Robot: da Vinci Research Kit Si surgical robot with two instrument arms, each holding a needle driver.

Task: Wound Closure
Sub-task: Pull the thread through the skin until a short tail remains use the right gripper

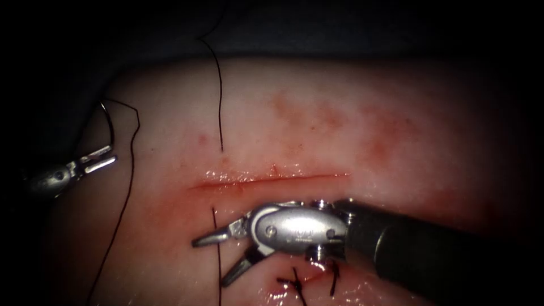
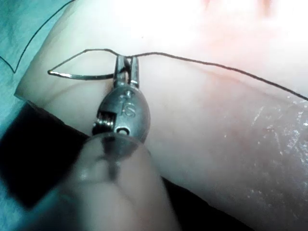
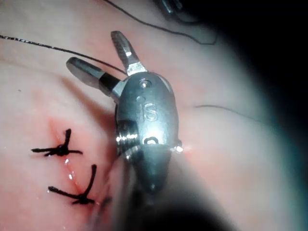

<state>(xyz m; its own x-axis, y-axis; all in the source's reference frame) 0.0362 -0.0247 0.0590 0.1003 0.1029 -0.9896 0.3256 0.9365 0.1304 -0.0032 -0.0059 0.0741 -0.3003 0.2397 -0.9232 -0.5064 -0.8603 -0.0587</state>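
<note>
Holding the needle (image 2: 79, 75) near its point end, left tool (image 1: 97, 160) jaws are clamped on it at the tissue's (image 1: 340, 113) left edge, needle clear of the tissue; thread (image 1: 127, 187) is trailing down toward the near edge. Right tool (image 1: 214, 258) is hovering just below the cut (image 1: 272, 178), jaws apart, gripping nothing, beside tied stitches (image 3: 60, 150). Judging: keeping a firm needle grip and the thread away from the gaping jaws is mattering most

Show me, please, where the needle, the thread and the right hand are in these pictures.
needle (image 2: 79, 76), left wrist view, middle of its curve.
thread (image 2: 216, 65), left wrist view, the stretch trailing over the tissue.
right hand (image 1: 211, 260), endoscope view, midway between its open tips.
</note>
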